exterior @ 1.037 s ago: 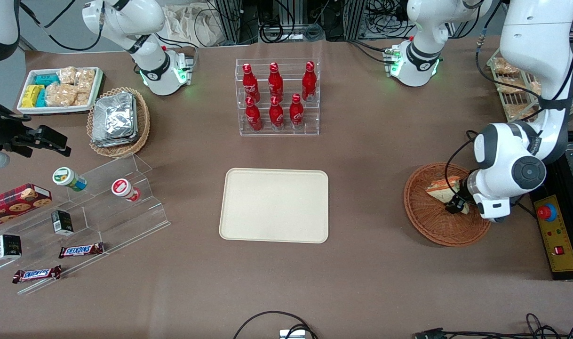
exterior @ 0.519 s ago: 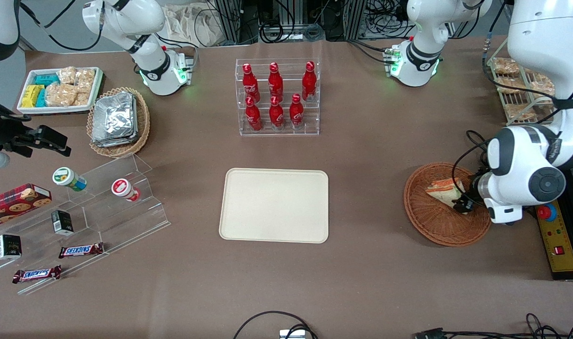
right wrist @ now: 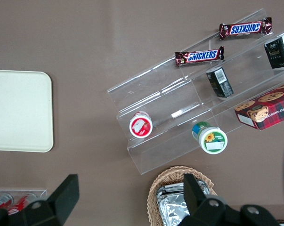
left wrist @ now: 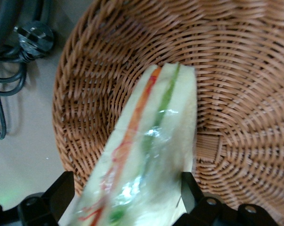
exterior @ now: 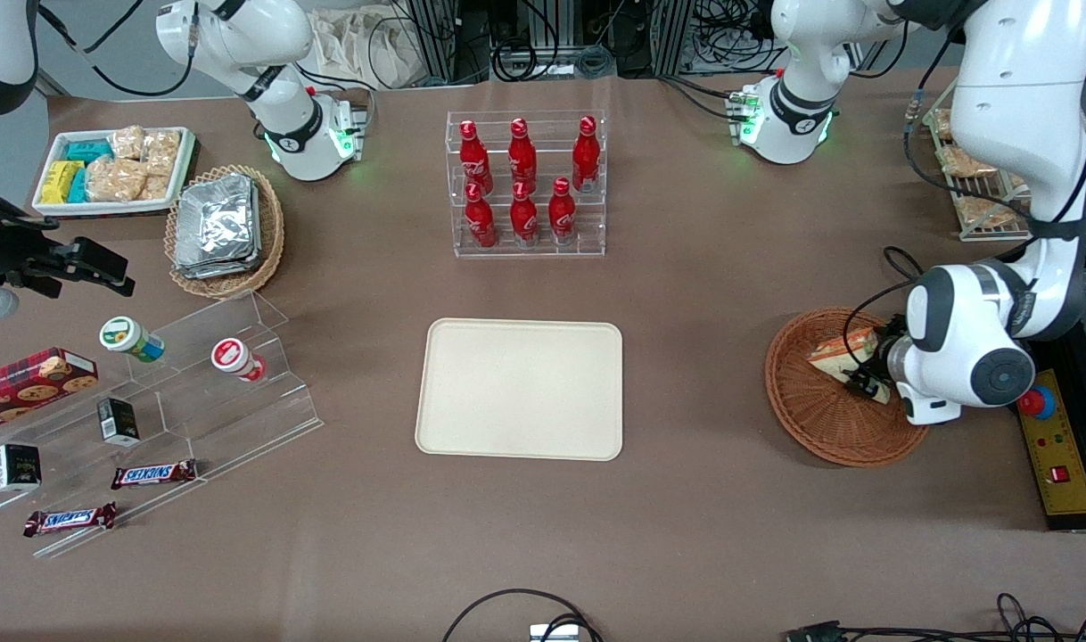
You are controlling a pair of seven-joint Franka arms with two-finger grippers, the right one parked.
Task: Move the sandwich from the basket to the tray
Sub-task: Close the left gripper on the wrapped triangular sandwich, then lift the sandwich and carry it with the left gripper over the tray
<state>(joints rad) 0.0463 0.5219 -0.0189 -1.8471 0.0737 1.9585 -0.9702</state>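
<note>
We see the gripper (exterior: 867,384) down inside the basket (exterior: 810,419), at the edge of it nearest the working arm's end of the table. In the wrist view its two black fingers (left wrist: 62,193) stand by either flat face of the sandwich (left wrist: 146,160), one to each side, and they are wide open, so we read the gripper (left wrist: 125,197) as not pinching the sandwich. From the front, the sandwich (exterior: 842,355) lies within the basket, in the half farther from the camera, with its pale wedge pointing away from the tray (exterior: 520,389); part of it is covered by the wrist. The orange and green filling lines run along its length, and the clear wrap shines over them. The woven floor of the basket (left wrist: 255,117) shows all around the sandwich, and the wedge rests on it.

The tray sits flat near the middle of the table, well apart from the basket and bare on top. Farther from the camera than the tray stands a clear rack of red bottles (exterior: 525,183). Toward the parked arm's end of the table we see a clear stepped stand (exterior: 195,392) with small cups and chocolate bars, a lighter basket of foil packets (exterior: 222,227), and a white tray of snacks (exterior: 115,169) at that far corner.
</note>
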